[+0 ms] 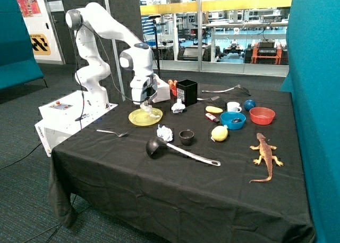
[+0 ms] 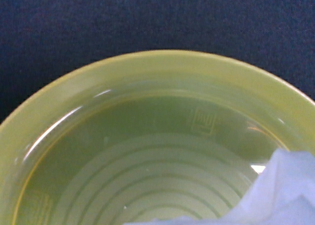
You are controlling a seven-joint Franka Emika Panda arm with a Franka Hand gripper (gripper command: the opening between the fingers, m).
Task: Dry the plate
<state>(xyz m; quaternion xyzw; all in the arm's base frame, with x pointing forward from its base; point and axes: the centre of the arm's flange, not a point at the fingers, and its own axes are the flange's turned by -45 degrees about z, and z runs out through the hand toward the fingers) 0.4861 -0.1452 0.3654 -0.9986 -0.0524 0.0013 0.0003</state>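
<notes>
My tool [image 1: 144, 106] sits low over the plate [image 1: 142, 117], beside the black box [image 1: 186, 91] on the table [image 1: 159, 184] — closed on a tissue. Risk: a sideways wipe drags the light plate. Both views show white tissue [image 2: 283, 190] held over the plate — outside view shows surroundings

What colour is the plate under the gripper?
Translucent yellow plate, ringed base; wrist view shows it best.

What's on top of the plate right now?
A white tissue hangs over the plate, held in the gripper. The plate surface under the tissue is hidden in the wrist view.
</notes>
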